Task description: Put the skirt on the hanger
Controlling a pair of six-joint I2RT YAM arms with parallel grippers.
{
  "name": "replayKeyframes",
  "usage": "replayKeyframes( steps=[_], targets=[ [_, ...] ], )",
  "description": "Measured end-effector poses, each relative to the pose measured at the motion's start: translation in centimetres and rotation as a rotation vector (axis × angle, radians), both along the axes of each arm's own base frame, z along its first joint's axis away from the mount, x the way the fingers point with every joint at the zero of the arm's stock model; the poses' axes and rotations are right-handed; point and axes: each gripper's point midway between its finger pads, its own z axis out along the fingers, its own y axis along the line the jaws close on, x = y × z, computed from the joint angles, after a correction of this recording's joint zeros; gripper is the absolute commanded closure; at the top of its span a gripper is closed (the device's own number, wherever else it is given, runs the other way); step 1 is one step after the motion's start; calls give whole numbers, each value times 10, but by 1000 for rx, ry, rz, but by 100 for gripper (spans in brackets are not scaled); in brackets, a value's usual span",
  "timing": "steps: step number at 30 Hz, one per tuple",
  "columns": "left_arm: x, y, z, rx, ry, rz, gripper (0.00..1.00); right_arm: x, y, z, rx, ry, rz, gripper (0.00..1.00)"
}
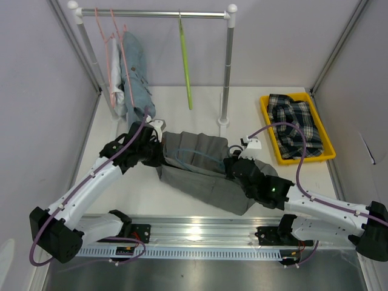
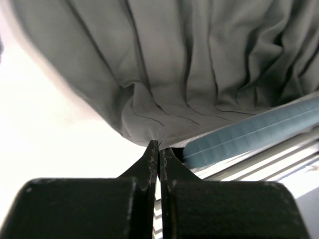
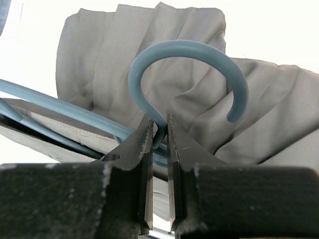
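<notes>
The grey pleated skirt (image 1: pixel 203 170) lies spread in the middle of the table, with a light blue hanger (image 1: pixel 197 153) partly inside it. My left gripper (image 1: pixel 159 151) is shut on the skirt's left edge; the left wrist view shows the fingertips pinching a fold of grey cloth (image 2: pixel 149 124), with the blue hanger bar (image 2: pixel 249 133) beside them. My right gripper (image 1: pixel 233 165) is shut on the neck of the blue hanger; in the right wrist view the hook (image 3: pixel 184 55) curves above the jaws over the skirt (image 3: pixel 99 59).
A clothes rail (image 1: pixel 154 12) stands at the back with pink hangers (image 1: pixel 112 42), a blue-grey garment (image 1: pixel 134 73) and a green hanger (image 1: pixel 185 60). A yellow tray (image 1: pixel 267 109) with plaid cloth (image 1: pixel 296 124) sits back right. A metal rail runs along the near edge.
</notes>
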Motion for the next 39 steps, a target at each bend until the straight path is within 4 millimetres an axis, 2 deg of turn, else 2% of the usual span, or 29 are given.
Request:
replayKeyframes(
  steps=[5,11,23,39],
  targets=[
    [3,9,0,64,-15,9,100,1,2,-1,6,0,-12,100],
    [4,11,-4,129,-25,5,100,-1,7,-5,-7,3,0,100],
    [16,13,-17,140,5,44,100,-12,17,-4,-11,4,44,100],
    [18,25,-24,184,27,70,100,-9,33,-20,-125,1,19,100]
  ],
)
